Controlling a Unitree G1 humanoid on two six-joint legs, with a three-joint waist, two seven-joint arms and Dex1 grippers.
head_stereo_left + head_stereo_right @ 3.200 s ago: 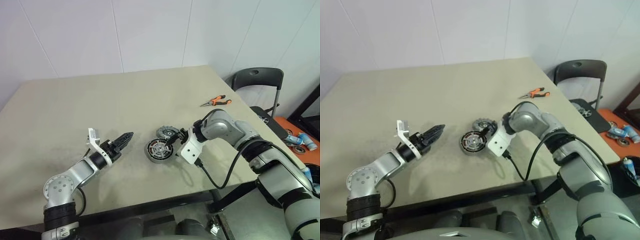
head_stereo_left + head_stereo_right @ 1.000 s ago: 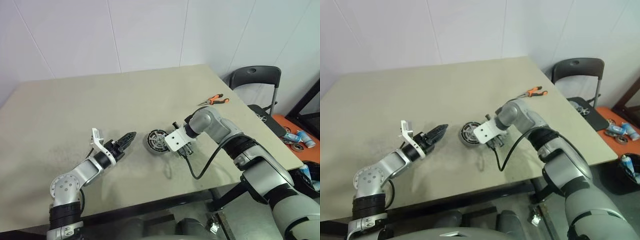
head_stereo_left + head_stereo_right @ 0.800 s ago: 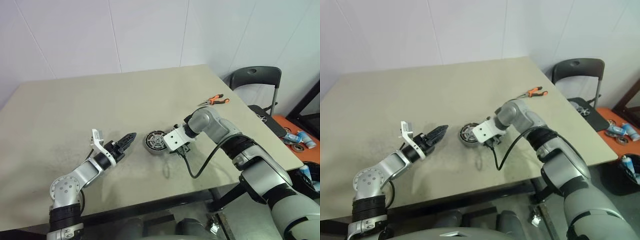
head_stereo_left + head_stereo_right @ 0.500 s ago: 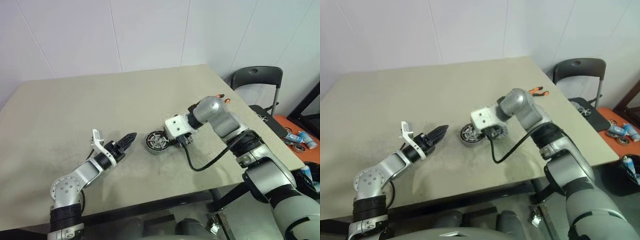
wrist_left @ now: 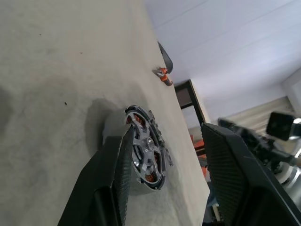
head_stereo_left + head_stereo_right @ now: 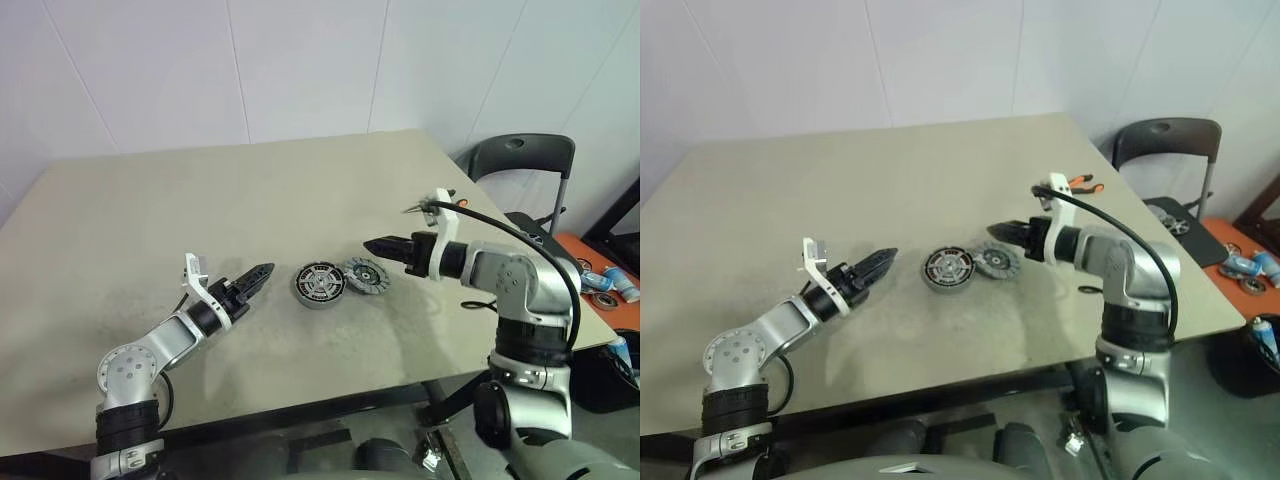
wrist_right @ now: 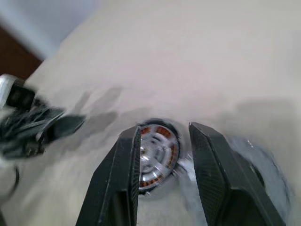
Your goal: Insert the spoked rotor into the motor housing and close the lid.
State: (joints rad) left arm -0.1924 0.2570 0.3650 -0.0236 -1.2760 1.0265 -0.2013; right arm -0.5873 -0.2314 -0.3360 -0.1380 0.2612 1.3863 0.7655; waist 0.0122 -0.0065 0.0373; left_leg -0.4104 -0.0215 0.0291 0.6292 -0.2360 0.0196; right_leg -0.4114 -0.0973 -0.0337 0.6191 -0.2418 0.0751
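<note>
Looking down at the tabletop (image 6: 250, 190), you see the motor housing (image 6: 319, 284) near the middle with the spoked rotor (image 6: 321, 283) seated in its open top, and the lid (image 6: 364, 274) lying flat, touching the housing at its 3 o'clock. The left tool (image 6: 262, 272) hovers at the housing's 9 o'clock, fingers parted and empty. The right tool (image 6: 372, 245) hangs above the lid's 2 o'clock, fingers slightly parted, gripping nothing.
</note>
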